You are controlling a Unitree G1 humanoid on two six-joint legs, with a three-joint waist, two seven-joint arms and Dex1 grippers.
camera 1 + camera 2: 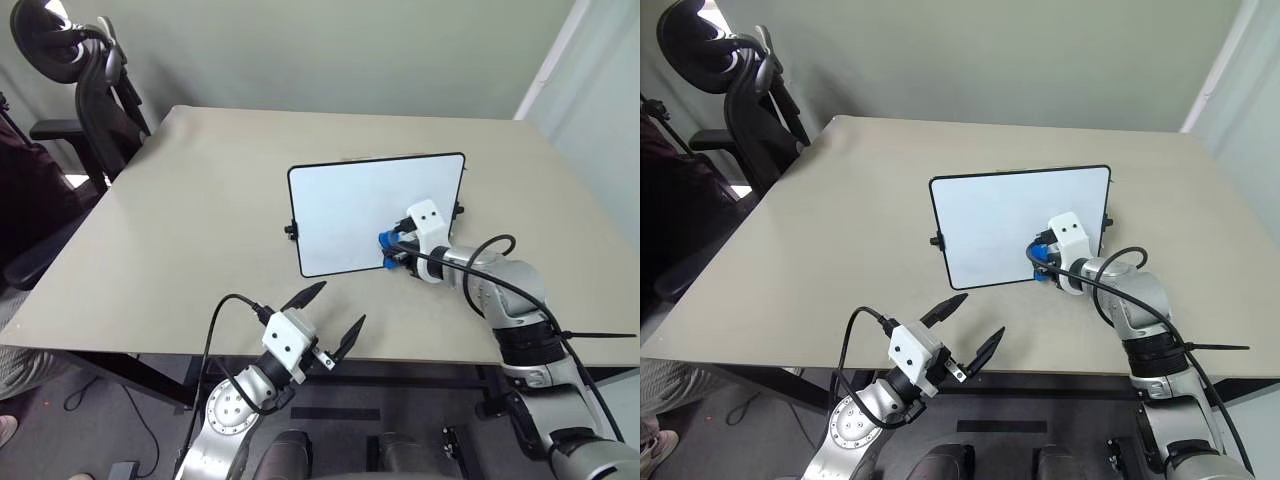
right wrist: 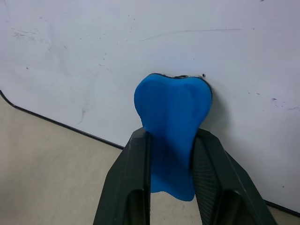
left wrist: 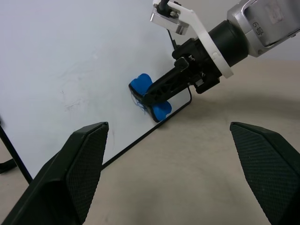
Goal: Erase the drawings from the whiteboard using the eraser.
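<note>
Beige and bare apart from the board, the desk (image 1: 200, 230) carries the whiteboard (image 1: 350, 205) propped upright near its middle. At the board's lower right corner the eraser (image 2: 172, 112) is pressed against the white face, over a small blue scribble, the drawings (image 3: 139, 105), just visible at its edge. Right gripper (image 1: 392, 252) is clamped on the eraser. Left gripper (image 1: 332, 320) hangs at the desk's near edge, fingers spread and empty. Faint grey smears mark the board; wiping seems underway, with that last scribble left.
</note>
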